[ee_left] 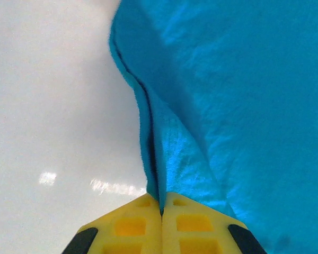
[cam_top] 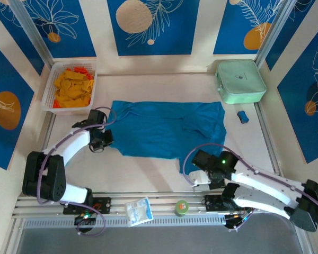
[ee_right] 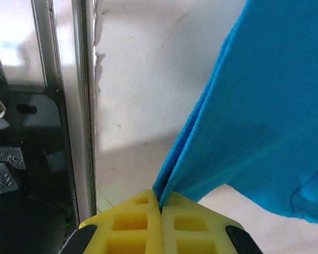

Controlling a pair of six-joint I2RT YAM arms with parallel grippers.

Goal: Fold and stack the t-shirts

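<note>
A teal-blue t-shirt [cam_top: 167, 129] lies spread across the middle of the table. My left gripper [cam_top: 107, 138] is at the shirt's left edge, shut on a fold of the cloth [ee_left: 164, 174]; its yellow fingers [ee_left: 130, 225] meet with the hem pinched between them. My right gripper [cam_top: 193, 168] is at the shirt's near right corner, shut on a doubled edge of the t-shirt [ee_right: 238, 132], which rises from its yellow fingers [ee_right: 135, 225].
A white basket [cam_top: 49, 84] of orange and yellow cloth stands at the back left. A mint-green case [cam_top: 239, 80] sits at the back right, a small blue object [cam_top: 243, 117] beside it. A clear packet [cam_top: 138, 211] and a green roll [cam_top: 181, 207] lie on the front rail.
</note>
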